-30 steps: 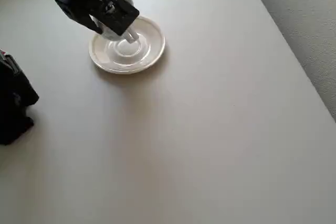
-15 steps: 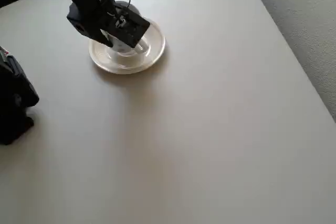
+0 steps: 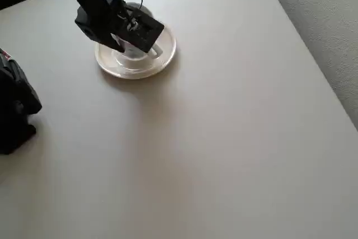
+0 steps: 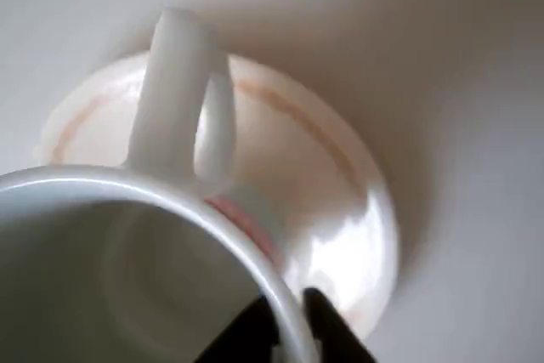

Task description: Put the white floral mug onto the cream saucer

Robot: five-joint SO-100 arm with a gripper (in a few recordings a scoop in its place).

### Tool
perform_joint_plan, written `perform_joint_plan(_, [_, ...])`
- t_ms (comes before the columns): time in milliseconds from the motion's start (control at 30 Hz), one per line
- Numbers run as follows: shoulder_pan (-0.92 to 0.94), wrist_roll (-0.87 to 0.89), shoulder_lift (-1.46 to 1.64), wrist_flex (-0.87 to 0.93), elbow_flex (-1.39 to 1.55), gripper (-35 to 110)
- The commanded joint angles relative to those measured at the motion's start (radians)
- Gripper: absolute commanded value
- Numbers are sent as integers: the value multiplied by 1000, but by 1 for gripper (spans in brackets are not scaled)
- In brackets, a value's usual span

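**One mug, one saucer**

Overhead view: one cream saucer [image 3: 136,54] on the surface [image 3: 224,138]; the end effector [image 3: 131,40] hangs above it.

Wrist view: one white floral mug [image 4: 127,235], rim clamped between the fingers [image 4: 327,325], above the saucer [image 4: 340,201].

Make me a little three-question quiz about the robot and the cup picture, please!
1. True or false: the white floral mug is over the cream saucer.
2. In the wrist view, what part of the mug sticks up toward the top of the picture? A) its handle B) a spoon C) a lid
3. Fill in: the gripper pinches the mug by its ____.

Key: 1 true. 2 A, the handle. 3 rim: a dark finger sits on each side of the rim. Whether the mug already rests on the saucer can't be told.
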Motion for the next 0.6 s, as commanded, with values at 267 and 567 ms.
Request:
perform_joint_plan(267, [15,-15,-28,-63,11,-2])
perform_joint_plan(567, [-18,-49,-21,-9,18,9])
